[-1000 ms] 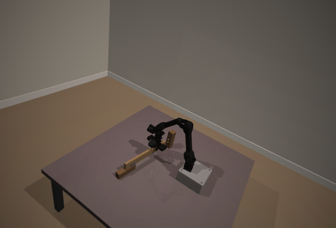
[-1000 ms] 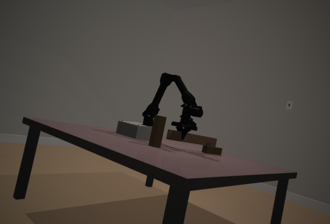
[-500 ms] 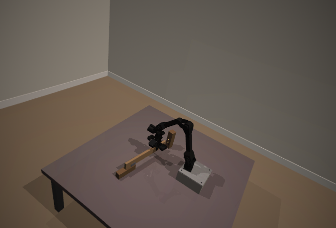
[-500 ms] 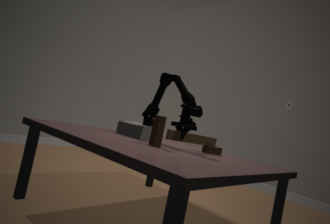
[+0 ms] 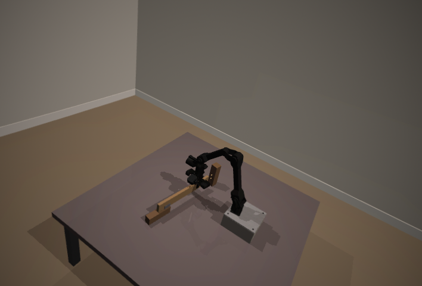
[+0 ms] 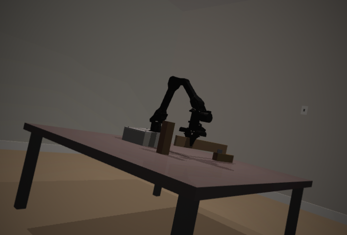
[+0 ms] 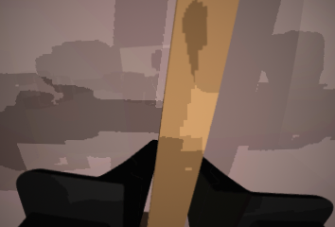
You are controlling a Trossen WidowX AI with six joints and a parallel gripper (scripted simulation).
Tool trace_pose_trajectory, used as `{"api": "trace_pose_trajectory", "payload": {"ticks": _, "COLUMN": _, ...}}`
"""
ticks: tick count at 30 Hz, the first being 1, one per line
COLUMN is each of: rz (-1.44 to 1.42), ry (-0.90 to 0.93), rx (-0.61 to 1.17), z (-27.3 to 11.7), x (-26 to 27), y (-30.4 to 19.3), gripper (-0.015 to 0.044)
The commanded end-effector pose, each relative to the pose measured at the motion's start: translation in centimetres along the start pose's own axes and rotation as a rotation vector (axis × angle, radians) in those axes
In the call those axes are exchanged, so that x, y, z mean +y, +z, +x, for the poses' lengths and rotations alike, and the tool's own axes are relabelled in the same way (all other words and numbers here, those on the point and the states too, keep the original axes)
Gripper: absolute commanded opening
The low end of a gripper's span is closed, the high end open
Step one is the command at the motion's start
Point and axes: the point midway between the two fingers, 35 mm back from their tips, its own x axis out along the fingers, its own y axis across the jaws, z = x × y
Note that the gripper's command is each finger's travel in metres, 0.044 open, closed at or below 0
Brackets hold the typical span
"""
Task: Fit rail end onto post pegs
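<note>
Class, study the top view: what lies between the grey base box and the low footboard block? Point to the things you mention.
In the top view, only tabletop with shadows across it separates the grey base box (image 5: 236,225) from the footboard block (image 5: 152,217).

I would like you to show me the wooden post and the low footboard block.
wooden post (image 5: 214,175) (image 6: 165,137): top and exterior views, its side
low footboard block (image 5: 157,216) (image 6: 224,157): top and exterior views, its side

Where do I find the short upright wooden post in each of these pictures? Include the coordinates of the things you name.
Top: just right of centre, below mid-height; the wooden post (image 5: 215,173) (image 6: 165,137) stands beyond the far end of the bed rail (image 5: 176,198) (image 6: 210,145) (image 7: 185,113).
Exterior: just left of centre, slightly below mid-height, left of the rail.
Wrist: not identifiable in this picture.
Shared landmark: the bed rail, gripped by the black gripper (image 5: 197,186) (image 6: 191,144) (image 7: 168,147) in all three views.
</note>
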Motion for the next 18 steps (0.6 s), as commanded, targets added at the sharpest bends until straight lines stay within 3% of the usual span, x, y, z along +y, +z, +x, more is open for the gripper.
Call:
{"api": "trace_pose_trajectory", "payload": {"ticks": 1, "rz": -0.003, "ry": 0.000, "rx": -0.003, "z": -0.06, "x": 0.03, "y": -0.11, "gripper": 0.0000}}
{"api": "trace_pose_trajectory", "payload": {"ticks": 18, "rz": -0.003, "ry": 0.000, "rx": -0.003, "z": 0.10, "x": 0.01, "y": -0.64, "gripper": 0.0000}}
